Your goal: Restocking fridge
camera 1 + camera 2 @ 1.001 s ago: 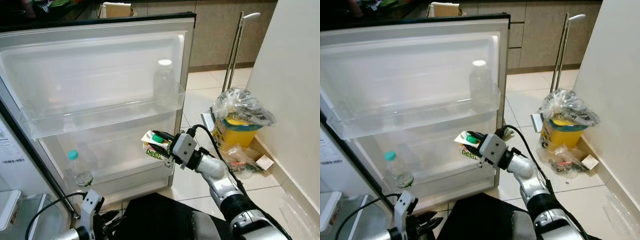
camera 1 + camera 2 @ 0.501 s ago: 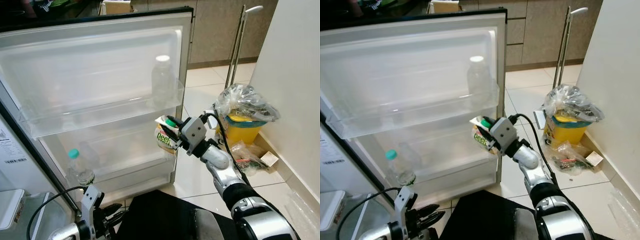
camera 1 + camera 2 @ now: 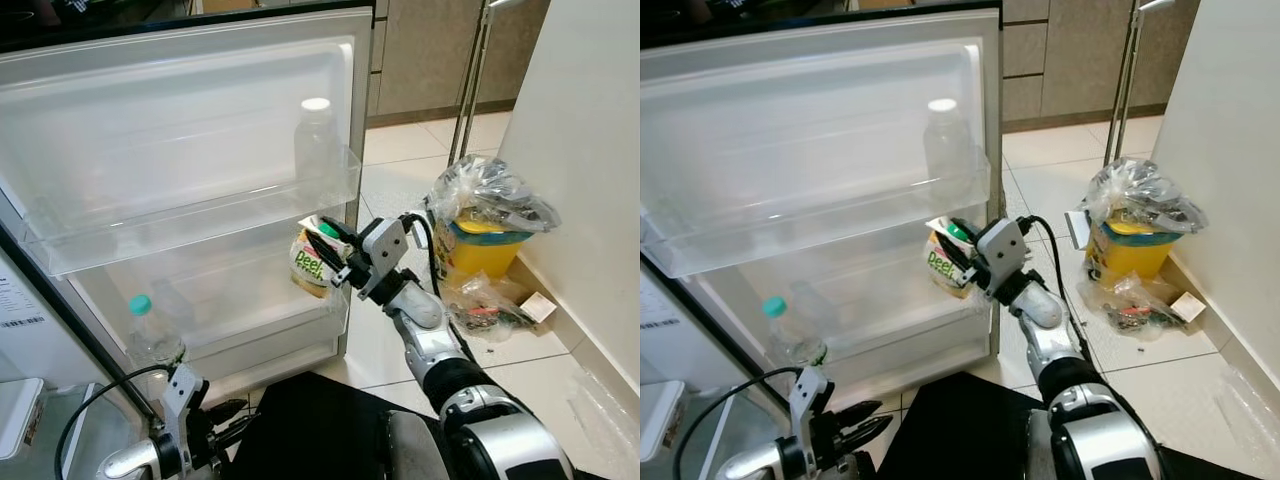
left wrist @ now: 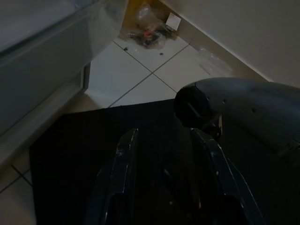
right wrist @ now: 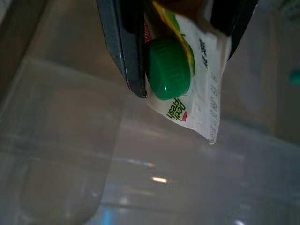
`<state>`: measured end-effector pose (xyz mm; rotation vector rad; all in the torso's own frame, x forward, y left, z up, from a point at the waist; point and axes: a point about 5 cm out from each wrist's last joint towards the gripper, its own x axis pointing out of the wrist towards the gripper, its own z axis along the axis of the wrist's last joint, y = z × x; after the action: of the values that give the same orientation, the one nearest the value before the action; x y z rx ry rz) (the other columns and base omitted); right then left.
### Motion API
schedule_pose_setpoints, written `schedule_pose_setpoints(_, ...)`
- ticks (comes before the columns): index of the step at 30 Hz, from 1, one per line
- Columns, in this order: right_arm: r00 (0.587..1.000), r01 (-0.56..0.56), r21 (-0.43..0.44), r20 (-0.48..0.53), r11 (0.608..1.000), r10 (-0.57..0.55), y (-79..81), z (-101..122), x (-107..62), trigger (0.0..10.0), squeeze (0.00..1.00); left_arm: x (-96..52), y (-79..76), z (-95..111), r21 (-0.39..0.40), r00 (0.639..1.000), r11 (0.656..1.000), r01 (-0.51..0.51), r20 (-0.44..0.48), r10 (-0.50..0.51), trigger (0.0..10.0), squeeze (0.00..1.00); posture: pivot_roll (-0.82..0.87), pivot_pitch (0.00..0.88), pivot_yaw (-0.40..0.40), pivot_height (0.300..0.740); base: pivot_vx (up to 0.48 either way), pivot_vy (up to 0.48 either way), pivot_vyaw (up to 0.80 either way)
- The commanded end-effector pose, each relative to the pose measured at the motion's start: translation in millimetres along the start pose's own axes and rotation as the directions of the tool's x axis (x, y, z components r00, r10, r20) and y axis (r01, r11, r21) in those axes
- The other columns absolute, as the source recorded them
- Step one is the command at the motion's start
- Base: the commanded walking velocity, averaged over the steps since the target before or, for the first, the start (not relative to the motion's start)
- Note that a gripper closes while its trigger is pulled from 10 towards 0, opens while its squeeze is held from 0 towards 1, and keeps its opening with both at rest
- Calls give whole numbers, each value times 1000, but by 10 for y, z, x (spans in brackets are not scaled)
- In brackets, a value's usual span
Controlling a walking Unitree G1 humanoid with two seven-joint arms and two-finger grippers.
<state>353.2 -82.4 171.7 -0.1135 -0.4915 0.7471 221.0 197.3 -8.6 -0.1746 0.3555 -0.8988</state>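
Fridge door (image 3: pixel 180 130) standing open, taking up most of scene. Yellow bin (image 3: pixel 478 250) with plastic bag sitting on tiles right of door. Clear jar (image 3: pixel 315 135) standing on door's upper shelf; teal-capped bottle (image 3: pixel 148 335) in lower shelf. Right gripper (image 3: pixel 335 258) clamping green-capped juice carton (image 3: pixel 313 262) at door's outer edge, above lower shelf rim. Left gripper (image 4: pixel 166 154) hanging low beneath door, fingers parted, nothing between.

The open fridge door (image 3: pixel 200 110) carries two clear shelves. On the upper shelf (image 3: pixel 190 220) a clear bottle with a white cap (image 3: pixel 315 140) stands at its right end. On the lower shelf (image 3: pixel 250 335) a bottle with a teal cap (image 3: pixel 150 335) stands near its left end. On the tiled floor (image 3: pixel 400 175), by the wall, stands a yellow bin (image 3: pixel 480 245) with bagged litter (image 3: pixel 485 305) beside it.
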Motion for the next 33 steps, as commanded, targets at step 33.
schedule_pose_setpoints(33, 957, -266, -18, -126, 964, 262, 269, -216, -128, 10000, 0, -190, -246, -46, 36, 996, 995, 90, 6, -90, 10000, 0, 149, 275, 48, 450, 0, 0, 0)
